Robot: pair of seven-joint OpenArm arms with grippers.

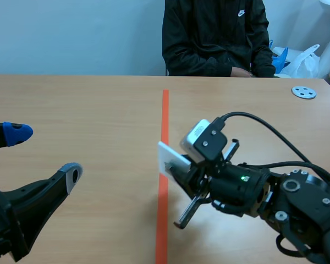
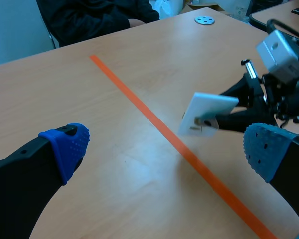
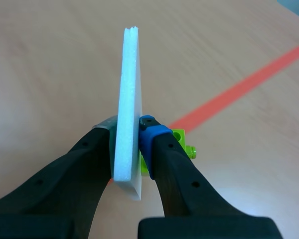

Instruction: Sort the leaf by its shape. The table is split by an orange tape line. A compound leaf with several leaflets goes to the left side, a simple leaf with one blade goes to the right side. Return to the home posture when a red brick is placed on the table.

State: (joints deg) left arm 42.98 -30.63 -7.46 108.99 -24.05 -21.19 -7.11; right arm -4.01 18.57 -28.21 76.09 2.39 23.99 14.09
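Right claw: the right claw (image 3: pixel 125 130) is clamped on a white card (image 3: pixel 128 89), one pad on each face; seen from the wrist, the card stands edge-on between the fingers.
Card: in the scene view it sits in the lower middle of the frame, tilted, over the tape line (image 1: pixel 165 110) and held clear of the table (image 1: pixel 71 99).
Green piece: a small lime-green piece (image 3: pixel 182 142) with a stud shows just past the blue pad, on that face of the card. Whether it is fixed to the card cannot be told, and its shape is mostly hidden.
Left claw: the left claw (image 1: pixel 44 153) is at the lower left of the scene view, its fingers spread wide with nothing between them, well apart from the card.
Edges: the tape line runs from the frame's middle down to its bottom edge. The table's far edge crosses the upper third of the frame.
Open room: bare wood lies on both sides of the line, widest at the upper left and the middle right.
In the way: the right arm and its black cable (image 1: pixel 264 124) fill the lower right of the frame.
Around: a grey disc (image 1: pixel 303 92) with holes lies at the upper right, near the far edge. A person (image 1: pixel 214 38) in a black jacket sits at the top centre, behind the table. A white bag (image 1: pixel 305 60) is beside them at the upper right.
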